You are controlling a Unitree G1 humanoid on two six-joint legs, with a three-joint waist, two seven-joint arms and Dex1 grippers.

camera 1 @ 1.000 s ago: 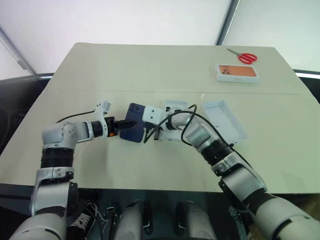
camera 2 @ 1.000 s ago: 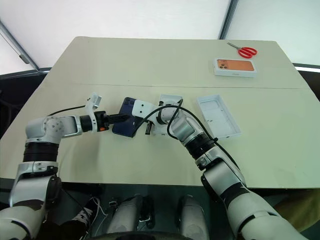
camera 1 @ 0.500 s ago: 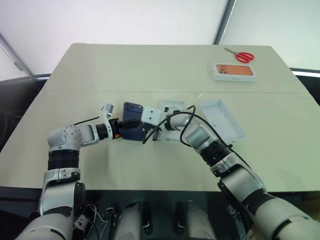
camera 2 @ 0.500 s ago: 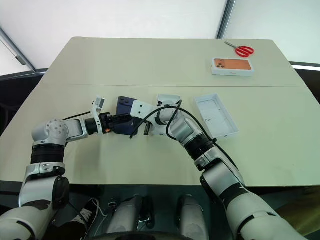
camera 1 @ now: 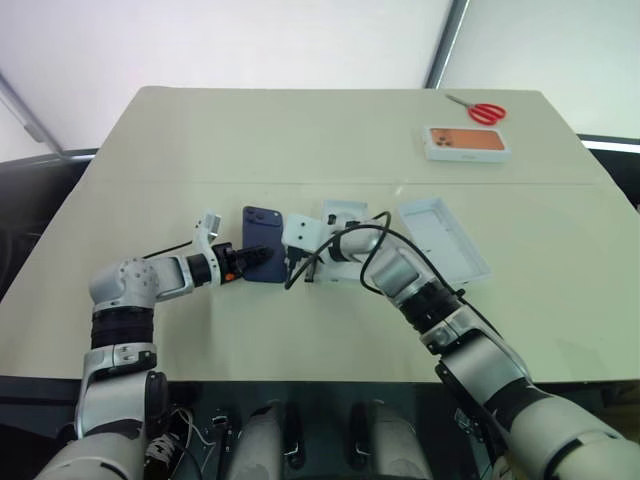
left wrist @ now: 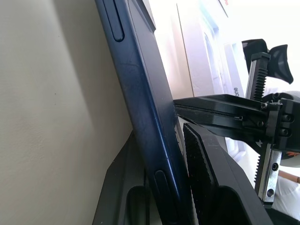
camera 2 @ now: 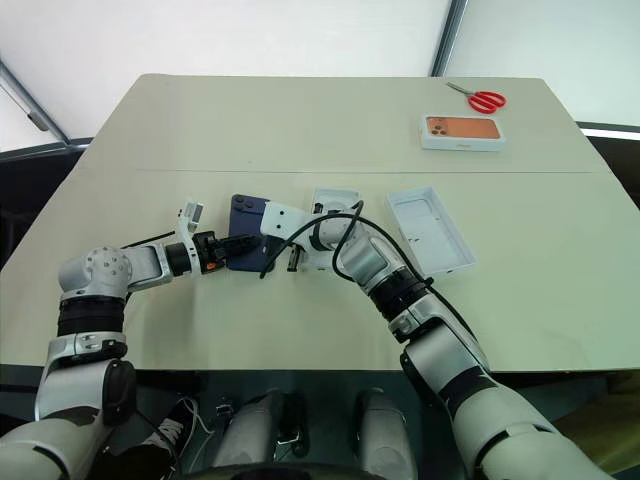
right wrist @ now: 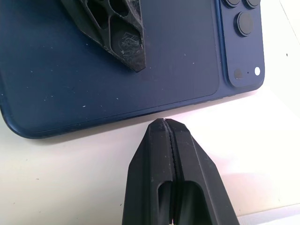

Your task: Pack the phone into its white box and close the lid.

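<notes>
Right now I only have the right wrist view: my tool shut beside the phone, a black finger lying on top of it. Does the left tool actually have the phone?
Observer: Not yet. The left tool has one finger on each face of the phone, still closing over its edge.
Operator: Where's the box?
Observer: One white box half sits just past the right tool, on the side away from the phone.
Operator: And the rest of it?
Observer: The other half lies open side up, further to the robot's right.
</notes>
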